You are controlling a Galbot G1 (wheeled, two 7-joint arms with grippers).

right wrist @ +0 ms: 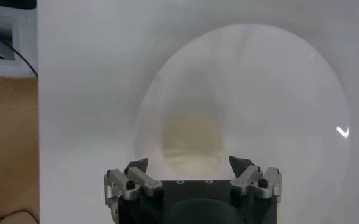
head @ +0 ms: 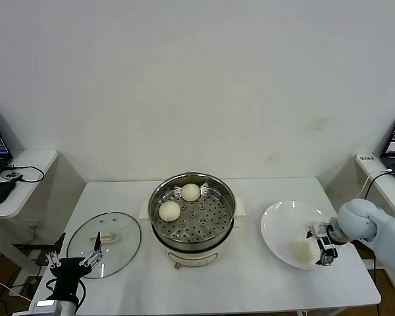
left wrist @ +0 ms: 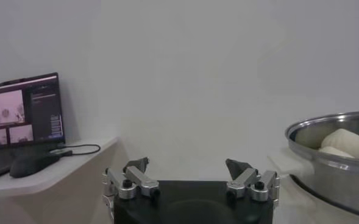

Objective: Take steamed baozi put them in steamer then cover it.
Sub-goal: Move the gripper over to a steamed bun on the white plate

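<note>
Head view: I am hovering the right end effector [head: 324, 248] over the plate [head: 280, 227] beside one baozi [head: 303, 251], while the steamer [head: 193, 217] is holding two and the lid [head: 104, 236] is lying aside. Left wrist view: I am parking the left end effector [left wrist: 188, 173] spread wide, gripping nothing. Right wrist view: the fingers [right wrist: 136, 167] are straddling that bun, open and not yet gripping.

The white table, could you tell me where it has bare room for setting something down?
Bare: the back strip of the white table and the front between the round steel steamer and flat white plate. Crowded: the left by the round glass lid, the right where the right gripper hovers over the plate.
</note>
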